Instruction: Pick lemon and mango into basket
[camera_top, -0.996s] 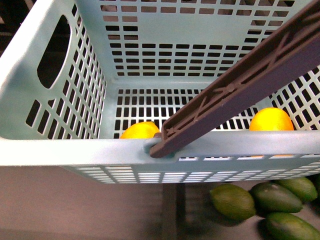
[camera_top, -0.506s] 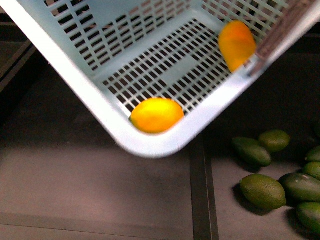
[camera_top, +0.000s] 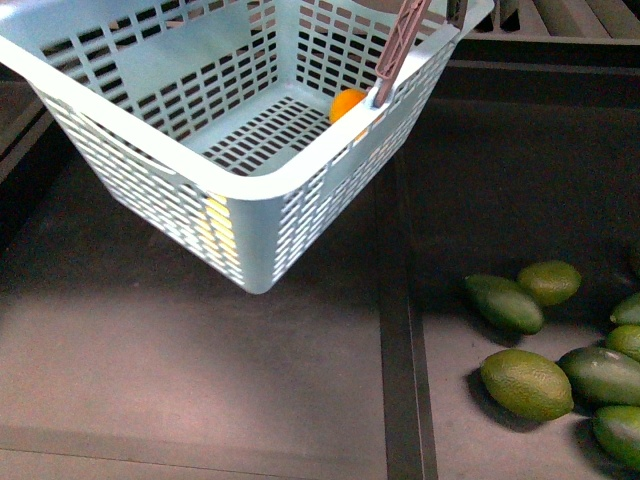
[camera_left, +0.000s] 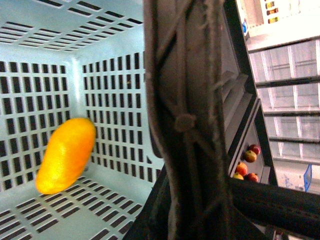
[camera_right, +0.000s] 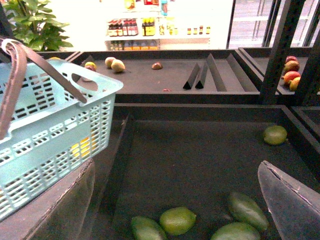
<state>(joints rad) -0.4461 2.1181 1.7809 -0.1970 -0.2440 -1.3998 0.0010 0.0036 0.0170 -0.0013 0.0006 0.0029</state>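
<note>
The turquoise basket (camera_top: 250, 190) hangs tilted above the dark display tray (camera_top: 200, 380), one corner dipping toward the camera in the front view. Its brown handle (camera_top: 403, 40) rises out of the top of the picture from the rim on the robot's right.

Inside, the mango (camera_left: 66, 155) lies against a slotted wall near a corner of the basket floor, as the left wrist view shows; in the front view only a small orange patch of it shows just behind the rim, beside the handle's foot. The lemon (camera_top: 220, 232) appears only as a yellow glow through the slots of the near wall, low in the corner nearest the camera; the right wrist view shows a similar yellow patch through the basket's side.

The left wrist view looks along the handle from very close. The left pincer's fingers cannot be made out there, but the pincer is closed on the handle, for the basket hangs from it.

The right pincer (camera_right: 175, 200) is spread wide with nothing between its fingers (camera_right: 290, 200), hovering over the tray beside the basket. Several green oval fruits (camera_top: 525, 383) lie on the tray's right part, well apart from the basket. Red apples (camera_right: 291, 70) sit in a farther bin at the right.
</note>
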